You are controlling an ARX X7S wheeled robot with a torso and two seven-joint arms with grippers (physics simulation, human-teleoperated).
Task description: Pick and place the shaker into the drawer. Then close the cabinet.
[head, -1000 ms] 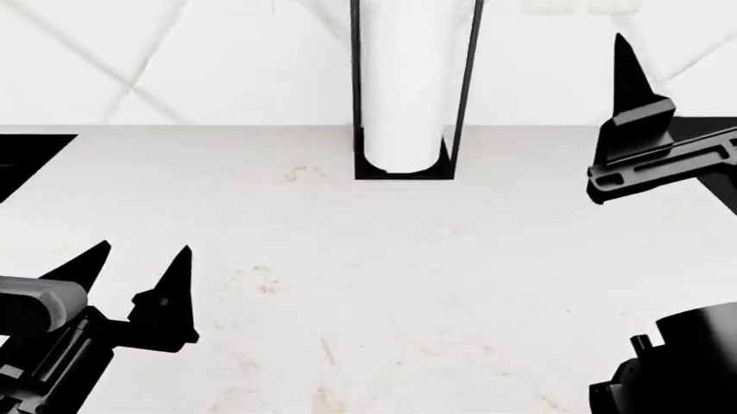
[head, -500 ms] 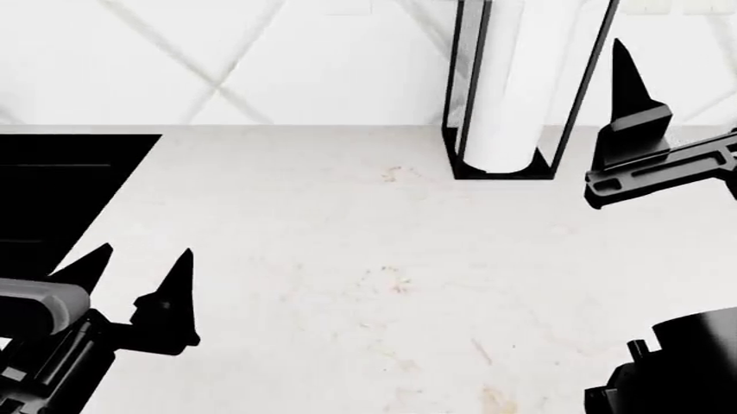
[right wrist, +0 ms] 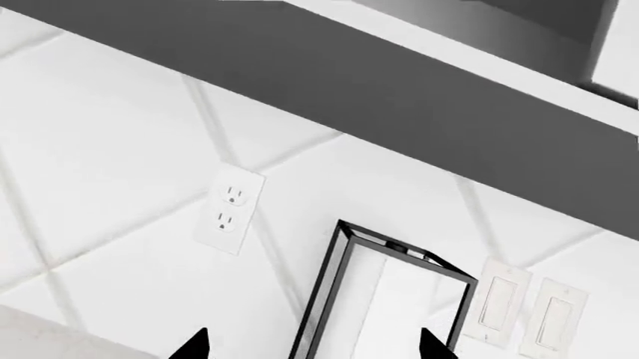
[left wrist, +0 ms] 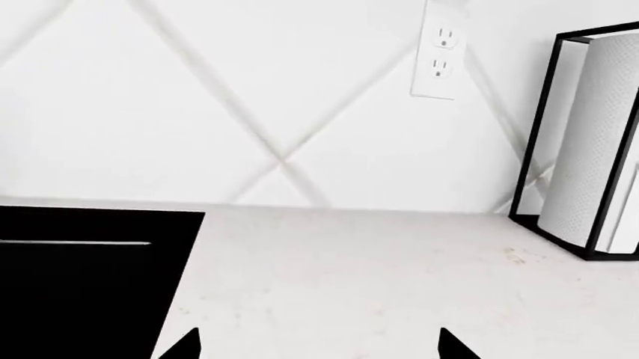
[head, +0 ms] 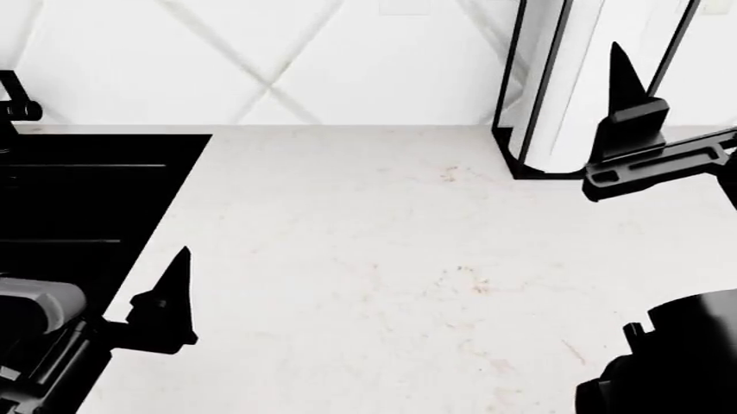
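The shaker and the drawer are out of view in every frame. My left gripper (head: 136, 266) hovers low over the white countertop (head: 368, 241) at its near left, beside the edge of a black area. In the left wrist view the left gripper (left wrist: 317, 345) shows two fingertips wide apart with nothing between them. My right gripper (head: 627, 95) is raised at the right, in front of a paper towel holder. In the right wrist view the right gripper (right wrist: 313, 345) is open and empty, facing the wall.
A black-framed paper towel holder (head: 576, 86) stands at the back right; it also shows in the left wrist view (left wrist: 589, 149) and the right wrist view (right wrist: 390, 307). A black recessed area (head: 81, 198) fills the counter's left. A wall outlet (left wrist: 439, 52) is on the tiled wall.
The head view has swung left: the paper towel holder slid right and the black area came further into view. Both grippers hold the same places in the view, still open.
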